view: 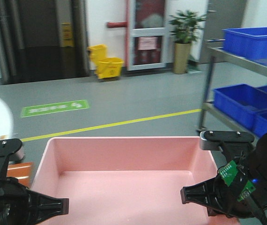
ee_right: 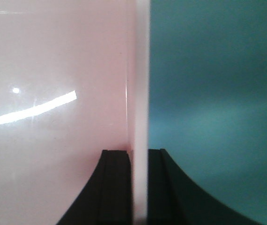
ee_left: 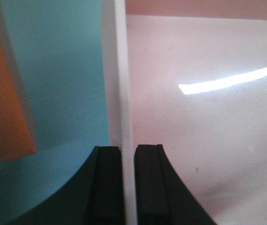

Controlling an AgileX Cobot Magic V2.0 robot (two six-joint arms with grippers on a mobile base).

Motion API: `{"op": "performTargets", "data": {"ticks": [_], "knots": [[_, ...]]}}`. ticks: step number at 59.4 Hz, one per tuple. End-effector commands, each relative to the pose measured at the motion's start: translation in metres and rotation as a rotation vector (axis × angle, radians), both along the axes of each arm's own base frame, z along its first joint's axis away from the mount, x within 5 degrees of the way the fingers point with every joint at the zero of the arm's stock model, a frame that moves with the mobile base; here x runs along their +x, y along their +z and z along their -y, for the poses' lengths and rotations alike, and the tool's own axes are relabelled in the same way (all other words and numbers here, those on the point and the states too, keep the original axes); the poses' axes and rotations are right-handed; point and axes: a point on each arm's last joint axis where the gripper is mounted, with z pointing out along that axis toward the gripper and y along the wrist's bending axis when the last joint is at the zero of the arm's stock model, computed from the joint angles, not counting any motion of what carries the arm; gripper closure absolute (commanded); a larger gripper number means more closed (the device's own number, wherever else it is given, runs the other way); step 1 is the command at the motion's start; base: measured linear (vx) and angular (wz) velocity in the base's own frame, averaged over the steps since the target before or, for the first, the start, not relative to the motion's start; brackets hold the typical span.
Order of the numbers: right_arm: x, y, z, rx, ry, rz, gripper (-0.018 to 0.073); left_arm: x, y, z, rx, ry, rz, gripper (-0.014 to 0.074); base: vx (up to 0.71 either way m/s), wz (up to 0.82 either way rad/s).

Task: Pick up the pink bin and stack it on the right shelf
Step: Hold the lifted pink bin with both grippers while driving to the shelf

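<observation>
The pink bin [view: 124, 164] fills the lower middle of the front view, held up over the grey floor with its open side up. My left gripper [view: 49, 206] is shut on its left wall and my right gripper [view: 196, 194] on its right wall. In the left wrist view the left gripper [ee_left: 128, 154] pinches the pale rim [ee_left: 122, 84] between both pads. The right wrist view shows the right gripper [ee_right: 140, 157] clamped on the other rim [ee_right: 142, 70]. The right shelf [view: 246, 61], a steel rack, stands at the right.
Blue crates sit on the rack's top [view: 253, 40] and lower tier [view: 243, 101]. A white curved conveyor rim [view: 0, 112] and an orange object [view: 21, 171] are at the left. Farther off are a yellow mop bucket [view: 106, 63] and a potted plant [view: 186, 37].
</observation>
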Motion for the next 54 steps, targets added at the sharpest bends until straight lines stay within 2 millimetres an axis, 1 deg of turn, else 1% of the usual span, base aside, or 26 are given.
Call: {"op": "performTargets", "data": {"ticks": [1, 10, 26, 41, 54], "knots": [[0.0016, 0.0187, 0.0079, -0.030, 0.009, 0.111, 0.0561, -0.0011, 0.0237, 0.0016, -0.071, -0.033, 0.128, 0.0556, 0.04, -0.74], [0.0016, 0.0187, 0.0078, -0.029, 0.009, 0.111, 0.0561, -0.0011, 0.0237, 0.0016, -0.071, -0.033, 0.128, 0.0556, 0.08, -0.61], [0.0015, 0.0186, 0.0077, -0.027, 0.009, 0.110, 0.0561, -0.0011, 0.0237, 0.0016, -0.071, -0.033, 0.128, 0.0556, 0.15, -0.41], [0.0015, 0.0186, 0.0077, -0.027, 0.009, 0.110, 0.0561, -0.0011, 0.0237, 0.0016, -0.071, -0.033, 0.128, 0.0556, 0.23, -0.32], [0.0015, 0.0186, 0.0077, -0.027, 0.009, 0.110, 0.0561, -0.0011, 0.0237, 0.0016, -0.071, -0.033, 0.128, 0.0554, 0.31, -0.19]]}}
